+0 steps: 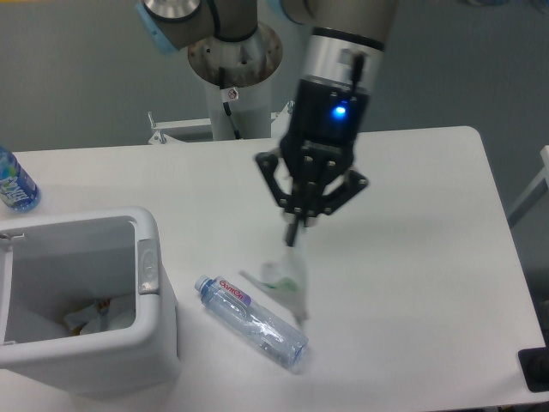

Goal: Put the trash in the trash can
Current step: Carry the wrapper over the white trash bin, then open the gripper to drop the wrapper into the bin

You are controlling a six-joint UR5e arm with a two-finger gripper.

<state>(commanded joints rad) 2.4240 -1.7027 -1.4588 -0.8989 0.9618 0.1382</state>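
- Gripper (293, 233) hangs over the middle of the table (412, 257), fingers drawn together to a narrow point, pinching the top edge of a thin, pale packet (286, 279) that dangles below it with faint green marks on it.
- Packet's lower end overlaps the bottle in the picture; I cannot tell whether it hangs fully free.
- Bottle (250, 320), clear with a red-white label near its cap, lies on its side just beside and below the packet, well short of the trash can (150, 257).
- Trash can sits at the left near corner, mouth open, some crumpled scraps (94, 318) already at the bottom.
- Blue-labelled bottle (15, 182) stands at the far left edge, behind the can.
- Risk one: the pinch is on a slim edge only, so a quick swing towards the can could let the packet slide out and drop on the table.
- Risk two: a limp packet trails low, so it may catch on the can's near rim and be pulled from the grip, or fold over the wall instead of falling inside.
- Risk three: if the packet drags across the lying bottle, that bottle may well roll towards the front edge.
- Risk four: a low path could knock the can itself and shift it.
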